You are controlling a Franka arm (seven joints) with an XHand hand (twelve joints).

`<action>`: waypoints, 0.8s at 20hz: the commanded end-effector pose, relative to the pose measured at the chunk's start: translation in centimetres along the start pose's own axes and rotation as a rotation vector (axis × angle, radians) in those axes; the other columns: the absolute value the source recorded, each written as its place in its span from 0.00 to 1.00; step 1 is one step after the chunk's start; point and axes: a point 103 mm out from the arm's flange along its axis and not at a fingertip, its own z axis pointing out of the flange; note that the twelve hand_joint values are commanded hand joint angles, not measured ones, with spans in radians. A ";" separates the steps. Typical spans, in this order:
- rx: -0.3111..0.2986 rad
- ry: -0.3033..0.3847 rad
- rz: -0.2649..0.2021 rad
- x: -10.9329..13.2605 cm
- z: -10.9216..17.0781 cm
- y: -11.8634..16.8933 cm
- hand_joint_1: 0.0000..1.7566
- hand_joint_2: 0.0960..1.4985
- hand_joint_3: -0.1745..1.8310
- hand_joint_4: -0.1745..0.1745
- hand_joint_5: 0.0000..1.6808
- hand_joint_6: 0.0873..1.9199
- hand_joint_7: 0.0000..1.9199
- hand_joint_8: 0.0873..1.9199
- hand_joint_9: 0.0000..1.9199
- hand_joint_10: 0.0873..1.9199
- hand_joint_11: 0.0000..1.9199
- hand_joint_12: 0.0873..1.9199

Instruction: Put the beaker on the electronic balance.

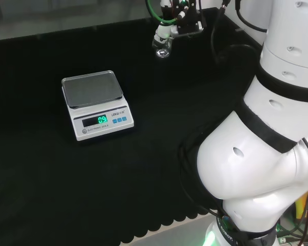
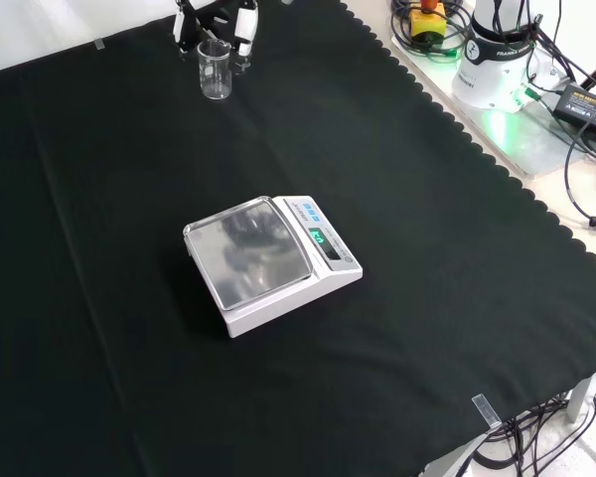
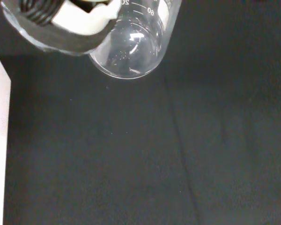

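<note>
**A:** At the far edge of the black cloth (image 2: 427, 258), top left in the front view, is a small clear beaker (image 2: 216, 72). Do you see the hand there too?

**B:** Yes — the hand (image 2: 215, 20) comes in from the top of that view, right over the beaker, with its black and white fingers (image 2: 244, 28) down around the rim. In the head view the same pair sits at the top centre: the hand (image 1: 180, 18) above, the beaker (image 1: 162, 49) just under it, left of the arm's white links (image 1: 277, 128).

**A:** Is the glass lifted or resting on the cloth?

**B:** Lifted. In the front view its base looks level with the cloth, but the beaker is up in the air.

**A:** And the grip?

**B:** The wrist view helps. A dark, ribbed part of the hand (image 3: 61, 23) with a white pad curls across the wall of the beaker (image 3: 131, 51), so the fingers are closed round it. The beaker looks empty, with graduation marks on its side.

**A:** Where is the electronic balance?

**B:** Well apart from the beaker — mid-cloth in the front view, the electronic balance (image 2: 273, 263) with its steel pan (image 2: 248, 248) bare. In the head view the balance (image 1: 97, 105) is left of centre, its green display lit.
</note>
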 end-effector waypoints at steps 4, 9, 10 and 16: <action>0.021 0.014 -0.069 -0.1 -0.1 1.3 0.64 0.67 0.10 0.42 0.67 0.37 0.62 0.32 0.83 0.00 0.89 0.21; 0.019 0.014 -0.130 2.8 -0.4 2.0 0.65 0.67 0.10 0.40 0.67 0.37 0.62 0.32 0.83 0.00 0.89 0.21; 0.018 0.017 -0.144 3.3 -0.4 2.2 0.65 0.67 0.10 0.40 0.67 0.37 0.62 0.32 0.83 0.00 0.89 0.21; 0.045 0.008 -0.215 6.2 -0.3 3.2 0.65 0.67 0.10 0.39 0.67 0.37 0.62 0.32 0.83 0.00 0.89 0.21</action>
